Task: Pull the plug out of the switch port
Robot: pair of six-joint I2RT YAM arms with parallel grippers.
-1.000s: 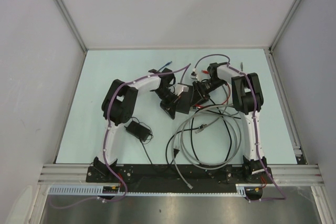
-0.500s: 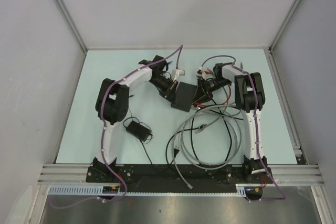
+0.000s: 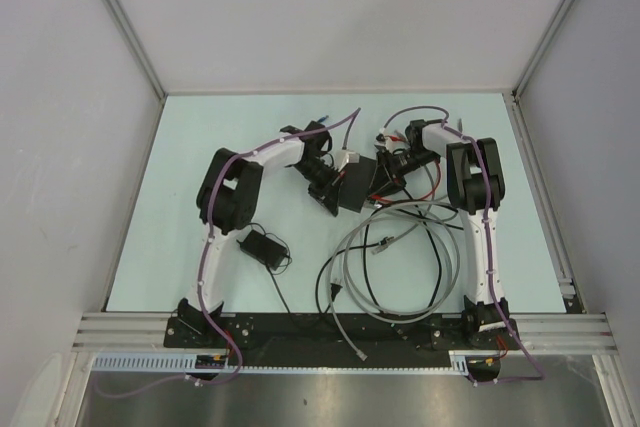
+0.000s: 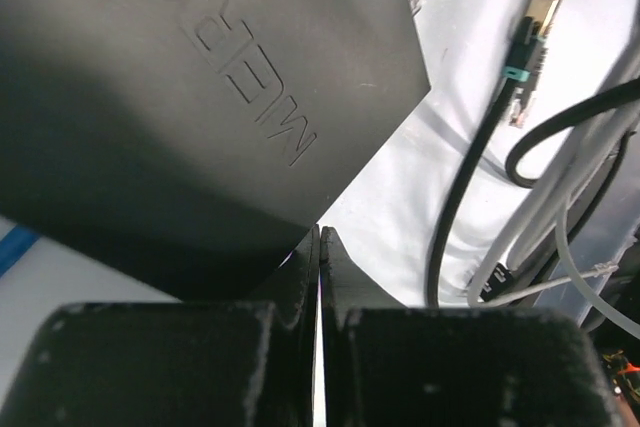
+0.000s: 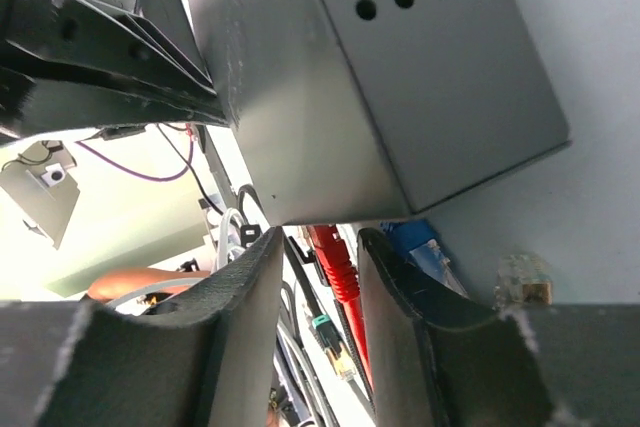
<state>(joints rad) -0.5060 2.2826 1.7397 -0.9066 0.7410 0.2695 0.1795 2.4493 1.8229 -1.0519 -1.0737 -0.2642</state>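
The switch (image 3: pixel 356 193) is a flat black box lying between my two grippers; its lettered top fills the left wrist view (image 4: pixel 200 97) and its vented side fills the right wrist view (image 5: pixel 400 77). My left gripper (image 3: pixel 334 188) is shut and empty, its tips (image 4: pixel 320 235) at the switch's near corner. My right gripper (image 3: pixel 385 175) is open at the switch's right side. A red plug (image 5: pixel 336 259) comes out from under the switch's edge and sits in the gap between my right fingers (image 5: pixel 315 247), touching neither. A blue plug (image 5: pixel 425 247) sits beside it.
A small black power adapter (image 3: pixel 262 245) with a thin cord lies near the left arm. Loops of grey and black cable (image 3: pixel 400 267) lie in front of the switch. A loose teal-booted plug (image 4: pixel 530 32) and a clear plug (image 5: pixel 525 282) lie on the table.
My left arm drew back at the left side of the switch half a second ago and has come back to its left corner. The switch has turned slightly. The right arm has barely moved.
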